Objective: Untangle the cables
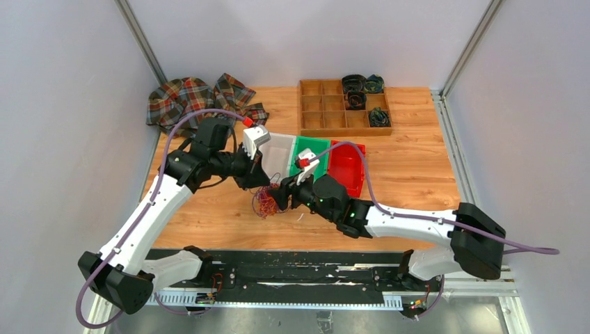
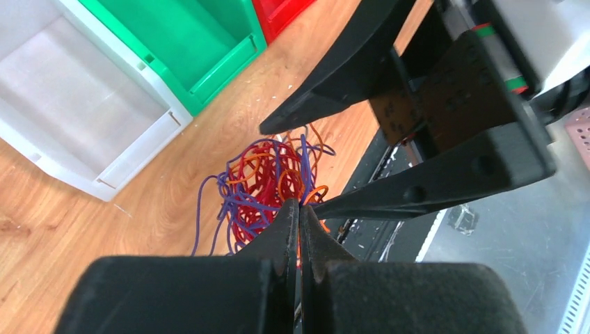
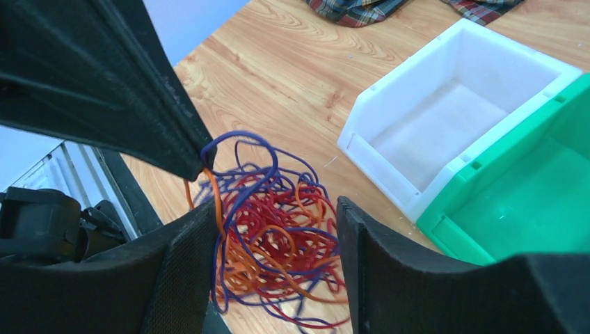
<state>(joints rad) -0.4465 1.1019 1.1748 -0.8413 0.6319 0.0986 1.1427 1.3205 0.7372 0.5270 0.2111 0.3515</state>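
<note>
A tangle of red, purple and orange cables [image 1: 265,203] hangs over the wooden table in front of the bins. It also shows in the left wrist view [image 2: 261,181] and the right wrist view [image 3: 278,229]. My left gripper [image 1: 263,186] is over the tangle, shut on an orange cable strand at its fingertips [image 2: 299,207]; in the right wrist view [image 3: 200,165] purple and orange strands run up to its tip. My right gripper [image 1: 277,198] is open, with one finger on each side of the tangle [image 3: 278,223], and it faces the left gripper [image 2: 301,213].
A white bin [image 1: 277,154], a green bin [image 1: 309,154] and a red bin [image 1: 346,167] stand in a row just behind the tangle. A wooden divided tray [image 1: 327,120] with coiled cables sits at the back. A plaid cloth [image 1: 195,97] lies at the back left.
</note>
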